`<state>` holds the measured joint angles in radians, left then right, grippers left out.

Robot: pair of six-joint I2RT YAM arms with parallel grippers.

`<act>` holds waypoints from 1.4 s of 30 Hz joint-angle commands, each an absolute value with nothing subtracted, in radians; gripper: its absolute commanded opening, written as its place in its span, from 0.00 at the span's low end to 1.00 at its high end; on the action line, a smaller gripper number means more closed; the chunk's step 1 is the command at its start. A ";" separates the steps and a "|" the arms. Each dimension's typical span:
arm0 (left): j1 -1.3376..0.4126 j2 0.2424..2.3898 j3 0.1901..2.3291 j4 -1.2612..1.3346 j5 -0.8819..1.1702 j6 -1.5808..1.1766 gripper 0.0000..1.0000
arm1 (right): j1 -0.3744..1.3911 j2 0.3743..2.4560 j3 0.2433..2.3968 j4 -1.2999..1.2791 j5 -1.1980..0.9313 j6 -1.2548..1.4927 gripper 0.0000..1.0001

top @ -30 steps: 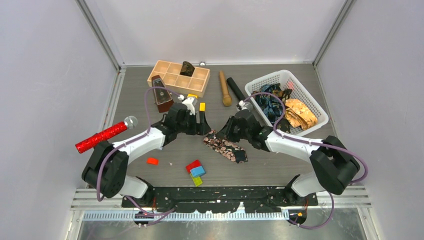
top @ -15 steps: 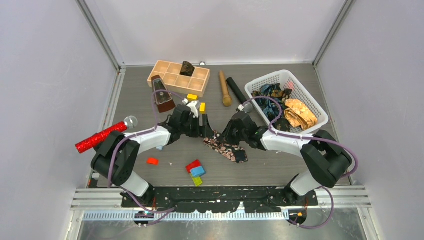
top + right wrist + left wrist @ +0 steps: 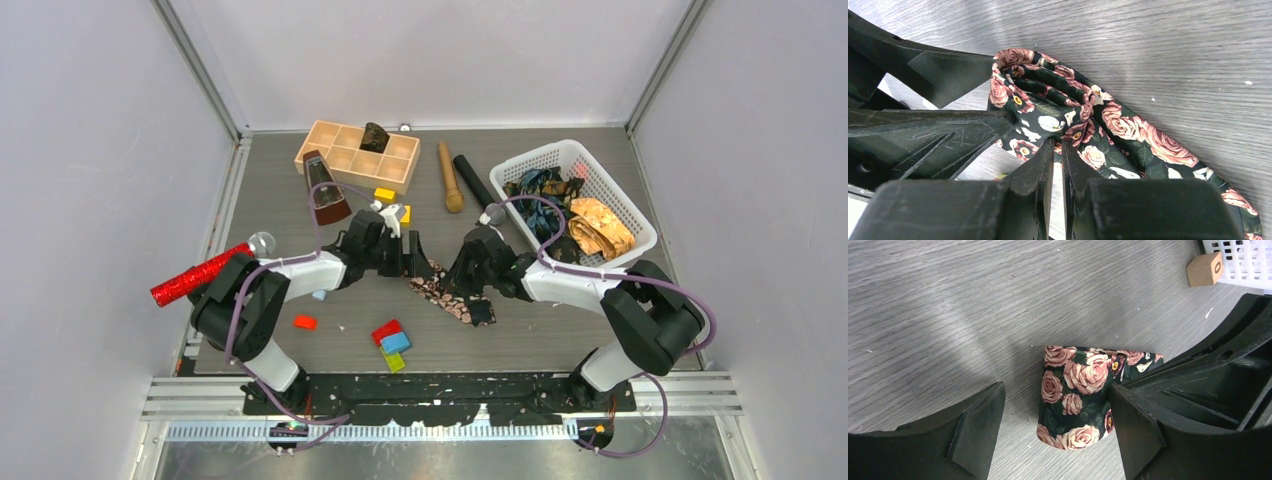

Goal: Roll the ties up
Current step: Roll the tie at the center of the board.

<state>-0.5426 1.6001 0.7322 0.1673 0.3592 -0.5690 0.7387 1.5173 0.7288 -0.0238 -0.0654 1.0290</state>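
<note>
While the right pincer [image 3: 1053, 167] nips the tie [image 3: 1128, 125]: hold its fold taut.
Left pincer [image 3: 1053, 425]: spread astride the folded end; close softly, then roll.

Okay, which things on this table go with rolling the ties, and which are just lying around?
For the job: rose-print tie; blue tie and gold tie in the white basket.
Lying about: red microphone, wooden tray, metronome, wooden pin, black tube, coloured blocks.
</note>
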 commanded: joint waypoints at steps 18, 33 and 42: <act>-0.540 1.678 0.712 0.294 0.541 -0.604 0.69 | 0.742 1.506 0.675 -0.012 -0.087 1.038 0.17; -0.559 1.656 0.744 0.219 0.506 -0.567 0.46 | 0.742 1.391 0.645 -0.063 0.012 1.010 0.20; -0.633 1.588 0.816 0.022 0.350 -0.445 0.45 | 0.742 1.244 0.592 -0.149 0.150 1.002 0.23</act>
<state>-0.6014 1.6390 0.7685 0.1444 0.4450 -0.5323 0.7387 1.3022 0.6067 -0.1074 0.0555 1.0176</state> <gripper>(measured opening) 0.459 0.225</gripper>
